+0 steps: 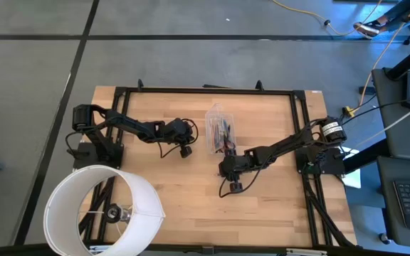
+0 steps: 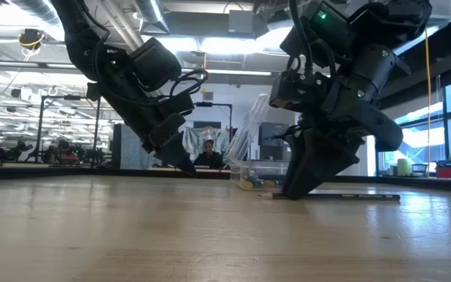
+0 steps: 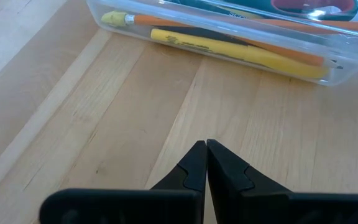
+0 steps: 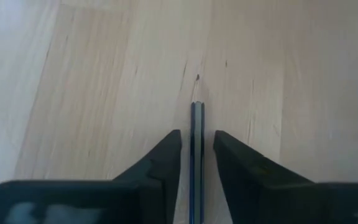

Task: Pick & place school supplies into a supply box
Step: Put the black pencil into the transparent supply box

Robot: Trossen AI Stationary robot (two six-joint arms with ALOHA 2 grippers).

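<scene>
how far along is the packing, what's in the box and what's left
Mostly done. The clear supply box already holds a yellow pencil, an orange one and red-handled scissors. In hand: the right tool straddles a thin dark pen lying on the table, fingers not yet closed. The left tool is shut, waiting beside the box. No other loose items show.

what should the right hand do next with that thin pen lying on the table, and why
Probably close on it. The right hand sits low on the wooden table, its fingers straddling the thin dark pen with gaps on both sides, so nothing is gripped yet. Then lift toward the clear plastic supply box, which already holds a yellow pencil. The left hand waits shut beside the box.
</scene>
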